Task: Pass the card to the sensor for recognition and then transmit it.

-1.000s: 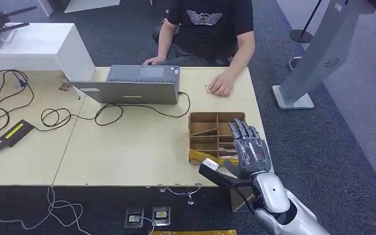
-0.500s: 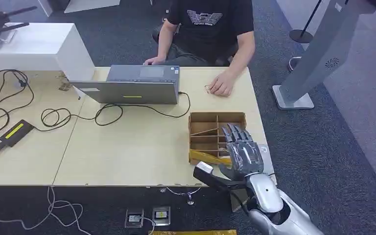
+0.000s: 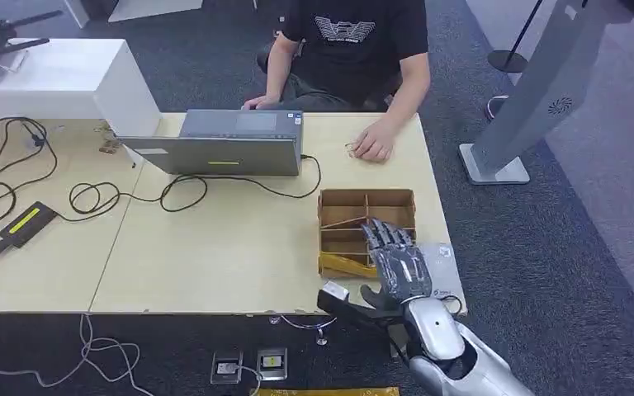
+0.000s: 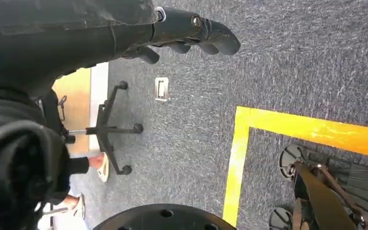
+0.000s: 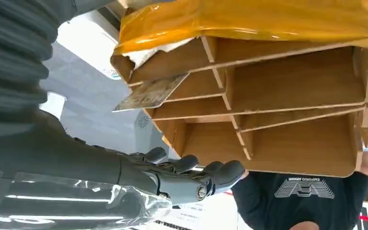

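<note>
Head view: your right robot hand [image 3: 396, 266] hovers over the cardboard box [image 3: 366, 203] on the desk [image 3: 215, 247], fingers spread, holding nothing. Card [image 5: 151, 92] leans in a box slot, ungrasped. Pickup, scan and handover all remain. Left robot hand [image 4: 191, 33]: open, empty.

A card [image 5: 148, 93] leans in the cardboard divider box [image 5: 287, 120], robot hand [image 5: 191, 179] nearby.

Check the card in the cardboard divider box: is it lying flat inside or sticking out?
Sticking out. The card leans tilted in a compartment of the divider box, one corner past the rim. The right hand hovers with fingers spread, holding nothing.
</note>
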